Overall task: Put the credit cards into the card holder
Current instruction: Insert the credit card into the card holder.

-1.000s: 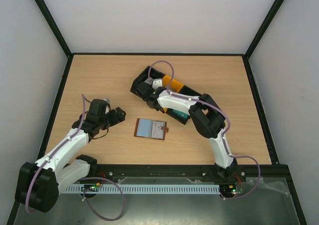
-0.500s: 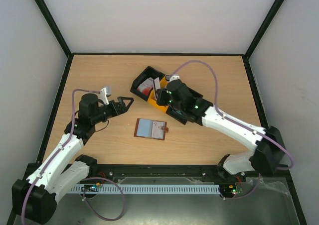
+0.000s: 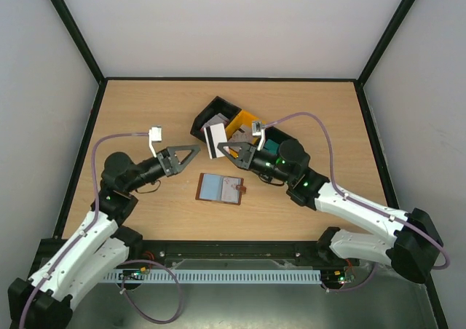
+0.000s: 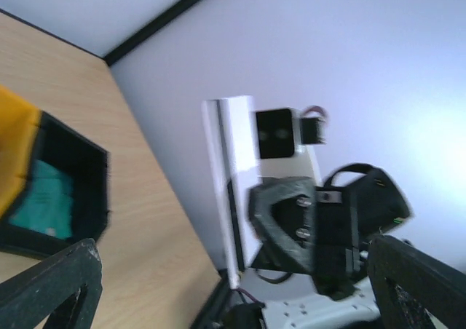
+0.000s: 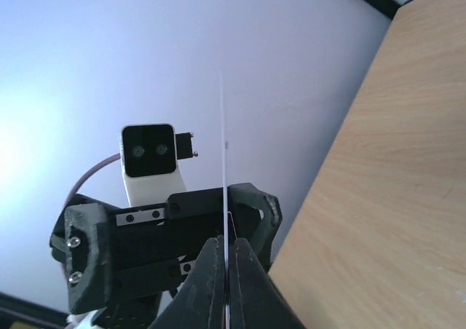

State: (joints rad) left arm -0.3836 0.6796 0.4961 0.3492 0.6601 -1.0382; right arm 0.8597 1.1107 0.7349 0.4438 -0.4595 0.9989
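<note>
My right gripper (image 3: 221, 148) is shut on a white credit card (image 3: 213, 140) with a dark stripe and holds it nearly flat in the air above the table. In the right wrist view the card (image 5: 223, 154) shows edge-on between the closed fingertips (image 5: 212, 271). My left gripper (image 3: 191, 152) is open and empty, pointing at the card from the left, close to it but apart. In the left wrist view the card (image 4: 231, 176) shows beyond my spread fingers (image 4: 62, 282). The card holder (image 3: 220, 188), a brown wallet, lies open on the table below. Teal cards (image 4: 44, 198) lie in a black bin.
A row of black and yellow bins (image 3: 244, 121) stands behind the grippers, running from the table's middle back toward the right. The end black bin (image 3: 277, 145) holds the teal cards. Black frame rails edge the table on all sides.
My right arm has drawn back from the bins with the white card and lifted it toward the left. My left gripper has risen and swung right toward the card.
</note>
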